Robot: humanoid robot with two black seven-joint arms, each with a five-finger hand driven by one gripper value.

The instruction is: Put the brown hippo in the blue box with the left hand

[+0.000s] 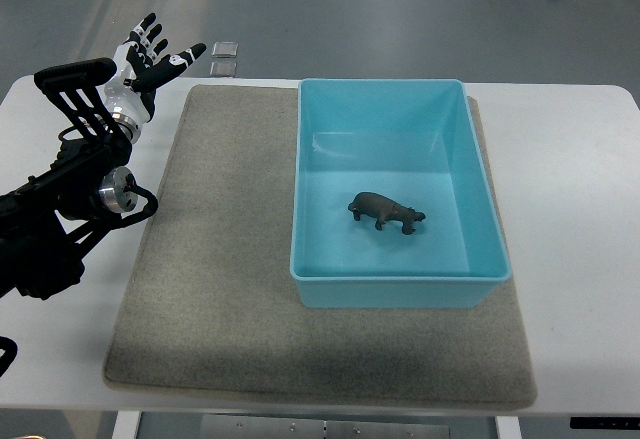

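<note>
- Brown, the hippo (386, 212) stands on its feet on the floor of the blue box (480, 159), near the middle of the bin, head pointing to roughly four o'clock, clear of all four walls.
- Blue box sits on the grey felt mat (220, 289), over the mat's two o'clock quarter, and the mat lies on the white table (570, 149).
- Left hand (150, 59) hangs at about ten o'clock of the picture, over the table's far corner, well apart from the box; its fingers (190, 56) are spread wide and hold nothing.
- Right arm does not show anywhere.
- Judging by how things lie, the placing itself looks done: the toy is inside and the hand is empty and away from it.
- What the next move calls for, then, is little: bringing the arm to a rest pose without sweeping over the box rim, so nothing gets nudged.
- Two small clear squares (225, 56) lie just beyond the mat's edge at eleven o'clock, near the fingertips; a careless swing could brush them.
</note>
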